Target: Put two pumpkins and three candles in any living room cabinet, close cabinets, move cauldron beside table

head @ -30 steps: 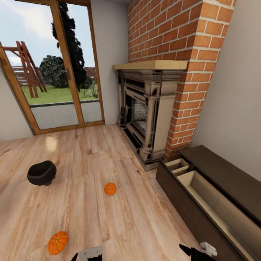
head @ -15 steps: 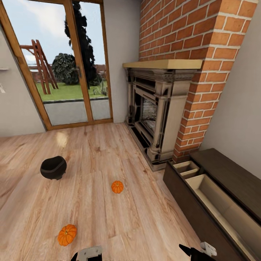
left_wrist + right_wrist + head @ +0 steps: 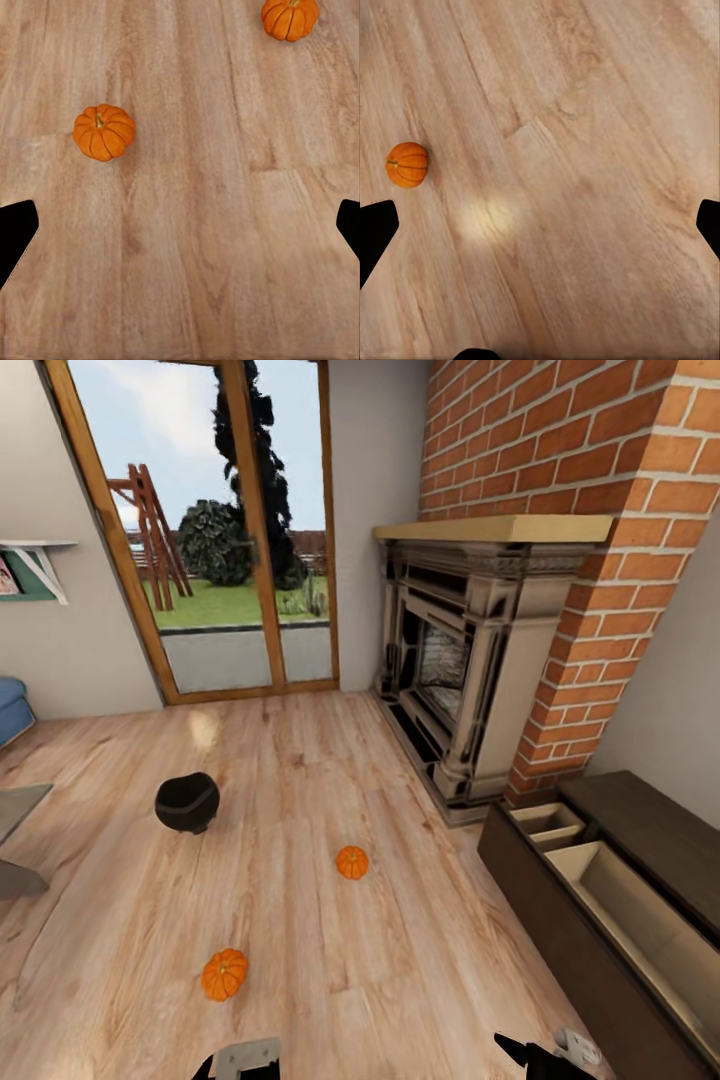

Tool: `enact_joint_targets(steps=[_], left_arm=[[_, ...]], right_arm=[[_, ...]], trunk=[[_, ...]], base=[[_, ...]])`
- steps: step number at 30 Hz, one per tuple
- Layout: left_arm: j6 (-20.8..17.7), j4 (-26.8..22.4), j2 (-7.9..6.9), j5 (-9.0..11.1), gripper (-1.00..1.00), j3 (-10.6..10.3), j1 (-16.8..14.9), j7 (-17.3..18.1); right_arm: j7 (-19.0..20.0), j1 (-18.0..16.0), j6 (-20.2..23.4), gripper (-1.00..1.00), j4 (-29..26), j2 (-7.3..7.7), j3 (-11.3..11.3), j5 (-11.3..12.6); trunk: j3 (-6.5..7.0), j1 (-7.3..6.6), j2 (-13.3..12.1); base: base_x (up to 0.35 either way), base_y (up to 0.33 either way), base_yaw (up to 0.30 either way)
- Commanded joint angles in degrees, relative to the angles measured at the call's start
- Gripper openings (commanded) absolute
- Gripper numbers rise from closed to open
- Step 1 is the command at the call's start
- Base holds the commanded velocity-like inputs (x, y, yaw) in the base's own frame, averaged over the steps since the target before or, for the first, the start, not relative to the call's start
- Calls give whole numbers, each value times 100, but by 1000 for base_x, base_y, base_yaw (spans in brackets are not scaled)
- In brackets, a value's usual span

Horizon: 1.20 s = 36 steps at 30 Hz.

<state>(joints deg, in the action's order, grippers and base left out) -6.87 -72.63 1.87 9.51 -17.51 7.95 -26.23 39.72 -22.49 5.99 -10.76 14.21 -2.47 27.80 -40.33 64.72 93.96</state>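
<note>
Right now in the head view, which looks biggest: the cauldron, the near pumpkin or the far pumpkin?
1. Cauldron, clearly biggest.
2. Near pumpkin.
3. Far pumpkin.
The pumpkins may really match; nearness makes one look bigger.

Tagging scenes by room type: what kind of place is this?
Likely a home living room: brick fireplace, glazed garden doors, wood-plank floor, and a low dark cabinet with open drawers.

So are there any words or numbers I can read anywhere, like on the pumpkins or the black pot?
None. The two pumpkins, the cauldron, the cabinet and the fireplace carry no writing. The wall picture is cut off, too blurred to tell.
</note>
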Motion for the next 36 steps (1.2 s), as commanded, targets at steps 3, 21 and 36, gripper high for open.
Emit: enact_joint_targets(steps=[3, 21, 36], left_arm=[[-31, 15, -2, 33, 100, -8, -10, -32], [20, 38, -2, 33, 100, -16, -13, -32], [-2, 91, -98, 1248, 100, 3, -30, 164]], right_arm=[[23, -1, 27, 100, 1, 3, -29, 32], [18, -1, -115, 100, 0, 3, 84, -224], [-73, -1, -139, 100, 33, 5, 21, -190]], trunk=[[-8, -2, 2], [-10, -2, 2], [-10, -2, 2]], base=[[-153, 244, 33], [59, 126, 3], [4, 3, 0]])
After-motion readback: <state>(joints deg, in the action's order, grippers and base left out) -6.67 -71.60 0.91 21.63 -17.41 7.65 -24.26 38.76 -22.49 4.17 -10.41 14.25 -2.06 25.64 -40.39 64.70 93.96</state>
